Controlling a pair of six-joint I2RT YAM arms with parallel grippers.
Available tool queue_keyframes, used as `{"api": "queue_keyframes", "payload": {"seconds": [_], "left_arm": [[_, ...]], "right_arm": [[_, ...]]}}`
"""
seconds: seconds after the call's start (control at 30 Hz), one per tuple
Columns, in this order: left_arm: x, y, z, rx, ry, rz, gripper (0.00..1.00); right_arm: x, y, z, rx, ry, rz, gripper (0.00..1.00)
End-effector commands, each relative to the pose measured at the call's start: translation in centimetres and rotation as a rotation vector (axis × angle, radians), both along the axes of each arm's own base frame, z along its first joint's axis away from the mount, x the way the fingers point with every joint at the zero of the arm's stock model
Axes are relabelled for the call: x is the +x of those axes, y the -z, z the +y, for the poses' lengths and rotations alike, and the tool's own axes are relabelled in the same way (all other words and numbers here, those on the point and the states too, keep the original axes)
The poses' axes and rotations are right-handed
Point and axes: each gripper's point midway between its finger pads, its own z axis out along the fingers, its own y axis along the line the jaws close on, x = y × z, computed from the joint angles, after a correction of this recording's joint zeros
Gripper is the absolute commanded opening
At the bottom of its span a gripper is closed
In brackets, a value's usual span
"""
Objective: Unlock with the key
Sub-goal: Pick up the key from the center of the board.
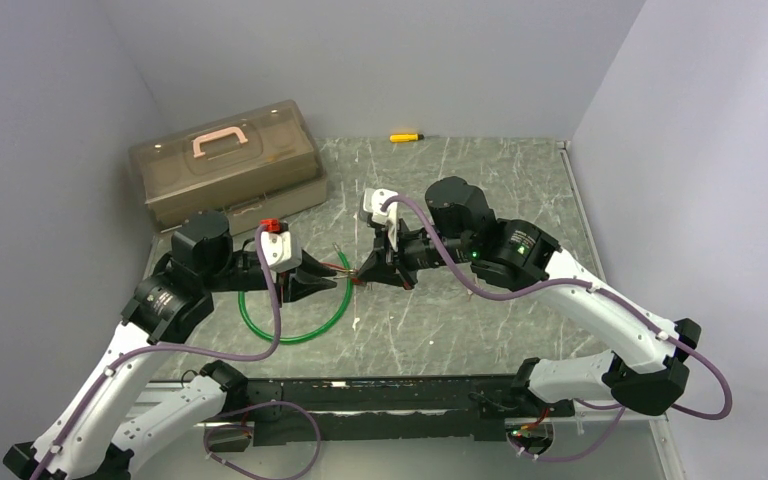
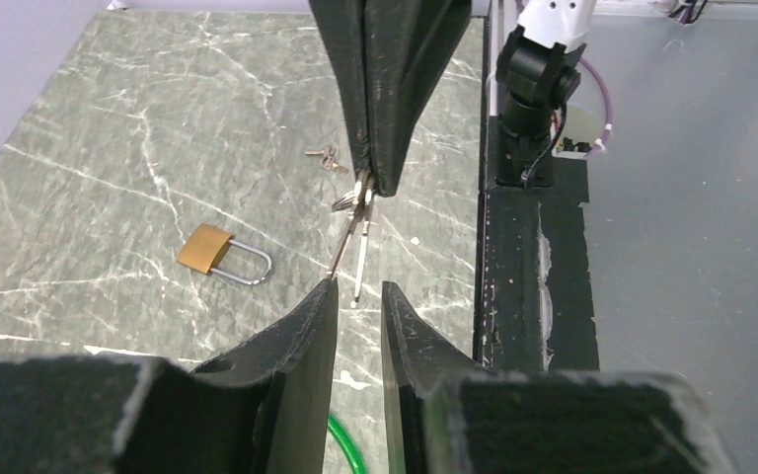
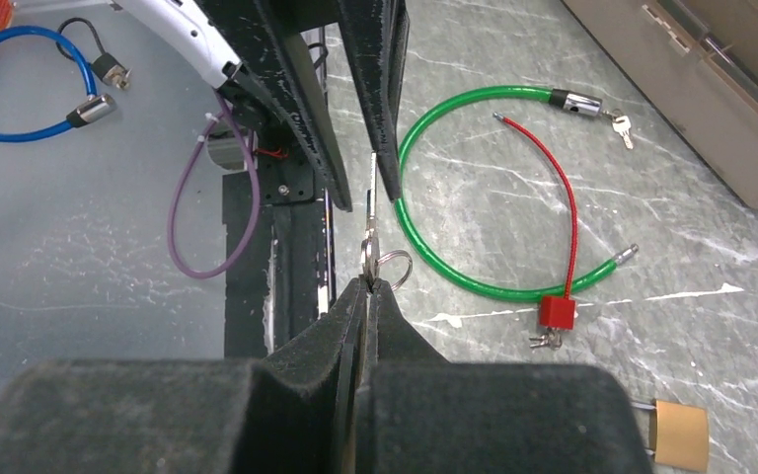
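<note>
My right gripper (image 3: 368,284) is shut on the head of a small key bunch (image 3: 370,242) with a ring (image 3: 395,267), held above the table. Its blades (image 2: 351,242) point at my left gripper (image 2: 358,292), which is open. One blade tip touches the left finger (image 2: 321,306). The two grippers meet tip to tip at mid table, the left (image 1: 330,276) and the right (image 1: 367,272). A brass padlock (image 2: 206,248) with its shackle closed lies on the table beyond the keys, apart from both grippers. It also shows in the right wrist view (image 3: 679,434).
A green cable lock (image 3: 474,197) and a red cable lock (image 3: 557,311) with keys lie under the grippers. Another key bunch (image 2: 326,155) lies further off. A brown toolbox (image 1: 225,160) stands at the back left, a yellow screwdriver (image 1: 406,136) at the back. A blue cable lock (image 3: 20,89) lies off the table.
</note>
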Motion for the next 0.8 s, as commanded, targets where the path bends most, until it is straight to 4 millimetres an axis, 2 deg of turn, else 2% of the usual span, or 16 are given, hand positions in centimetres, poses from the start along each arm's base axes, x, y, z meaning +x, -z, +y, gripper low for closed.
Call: {"api": "queue_keyframes", "payload": {"seconds": [0.0, 0.23, 0.37, 0.6, 0.77], "left_arm": [[0.6, -0.9, 0.1, -0.019, -0.032, -0.031, 0.26], [0.2, -0.9, 0.1, -0.019, -0.009, -0.032, 0.32], [0.0, -0.7, 0.3, -0.007, 0.001, -0.046, 0.44], [-0.1, -3.5, 1.1, 0.007, -0.002, -0.168, 0.59], [-0.5, -3.9, 1.0, 0.004, 0.021, -0.157, 0.60]], "right_arm": [[-0.3, -2.5, 0.1, 0.057, -0.014, -0.035, 0.00], [-0.3, -2.7, 0.2, 0.051, -0.019, -0.041, 0.00], [-0.3, -2.5, 0.1, 0.038, -0.019, -0.039, 0.00], [-0.7, -1.1, 0.1, -0.021, -0.037, -0.024, 0.00], [-1.0, -0.9, 0.3, -0.032, -0.051, -0.027, 0.00]]}}
